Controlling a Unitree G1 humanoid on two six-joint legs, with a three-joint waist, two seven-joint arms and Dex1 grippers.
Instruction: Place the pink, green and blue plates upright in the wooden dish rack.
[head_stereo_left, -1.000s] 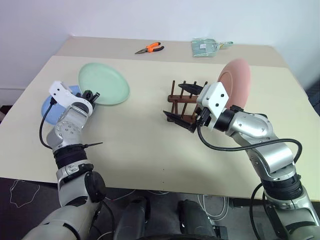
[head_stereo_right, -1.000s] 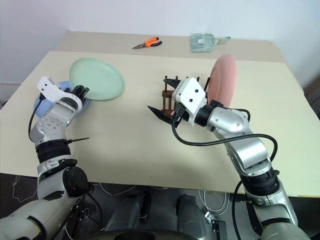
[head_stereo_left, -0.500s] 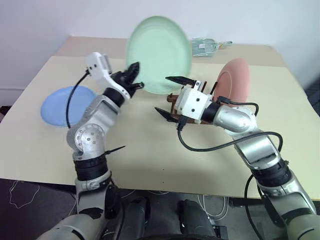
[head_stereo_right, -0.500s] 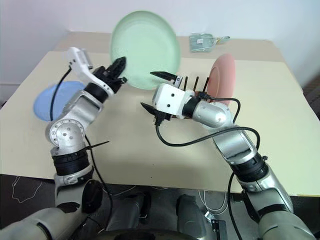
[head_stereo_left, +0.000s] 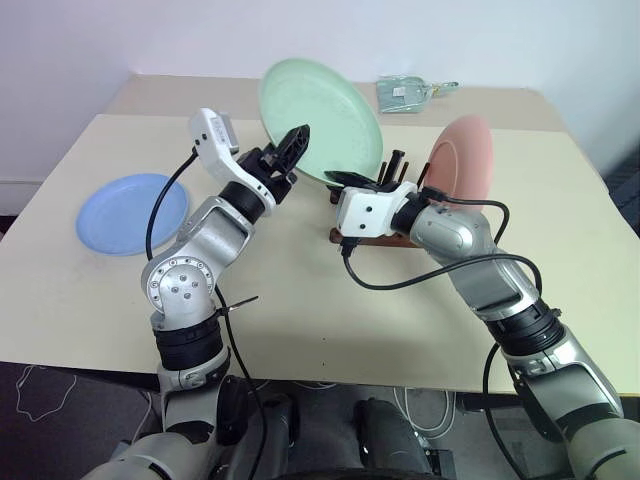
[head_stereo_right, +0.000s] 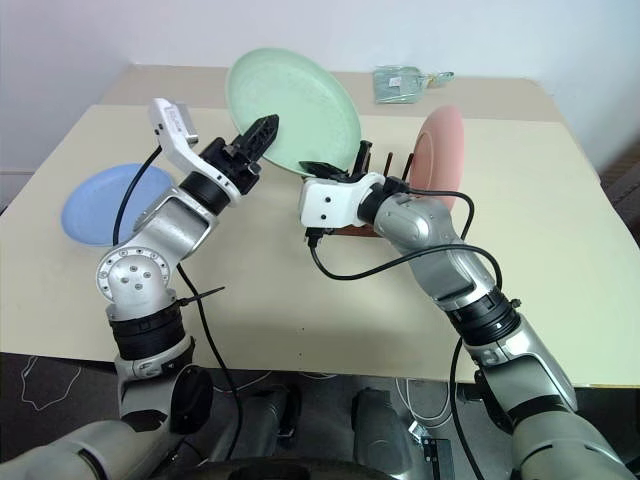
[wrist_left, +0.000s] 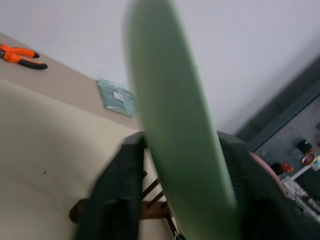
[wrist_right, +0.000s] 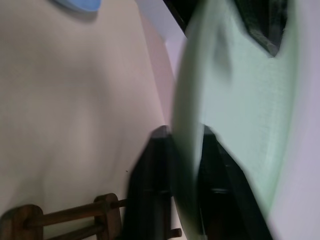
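Handover in mid-air over the wooden dish rack (head_stereo_left: 378, 215). The green plate (head_stereo_left: 320, 120) is held up on edge above the rack's near-left end, tilted back. The right hand (wrist_right: 183, 165) is closed on the plate's lower rim, one finger on each face, clearly pinching it in the right wrist view. The left hand (head_stereo_left: 292, 150) sits at the plate's left rim; the left wrist view shows its two fingers standing on either side of the rim with gaps, so it reads as opened and letting go, not gripping.

The pink plate (head_stereo_left: 466, 165) already stands upright at the rack's far-right end. The blue plate (head_stereo_left: 133, 212) lies flat on the bench (head_stereo_left: 300, 290), well left of the rack, untouched. Orange pliers (wrist_left: 20, 56) and a clear bag (head_stereo_left: 408, 92) lie on the far part of the bench behind the rack, out of play.

Risks as I judge them:
- The right hand holds only a thin bit of rim low down, so the top-heavy plate could pivot or slip once the left hand is fully off.
- The left fingers still straddle the rim, so pulling away at an angle could knock the plate.
- Lowering it could catch a peg or bump the pink plate and shift the light rack.
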